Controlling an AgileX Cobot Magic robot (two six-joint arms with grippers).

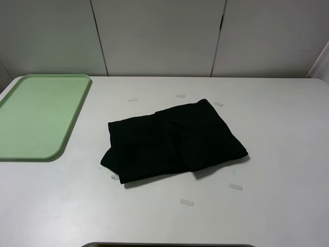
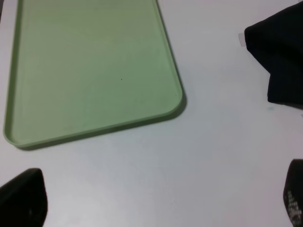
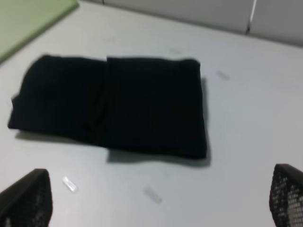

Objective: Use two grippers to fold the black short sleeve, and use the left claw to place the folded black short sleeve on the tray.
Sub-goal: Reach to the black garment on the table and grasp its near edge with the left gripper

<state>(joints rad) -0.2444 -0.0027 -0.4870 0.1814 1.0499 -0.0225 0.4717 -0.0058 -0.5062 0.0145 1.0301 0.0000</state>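
The black short sleeve (image 1: 175,141) lies folded into a rough rectangle in the middle of the white table. The pale green tray (image 1: 41,116) sits empty at the far left. Neither arm shows in the exterior high view. In the left wrist view my left gripper (image 2: 158,198) is open above bare table, with the tray (image 2: 94,66) and a corner of the short sleeve (image 2: 279,56) beyond it. My right gripper (image 3: 156,198) is open too, hanging short of the short sleeve (image 3: 113,104), nothing between its fingers (image 3: 26,201). A corner of the tray (image 3: 28,19) shows beyond the cloth.
Small clear tape marks (image 1: 186,202) lie on the table around the cloth, one more at the right (image 1: 235,186) and several along its far side (image 1: 180,95). White wall panels close off the back. A dark edge (image 1: 169,245) runs along the table's front.
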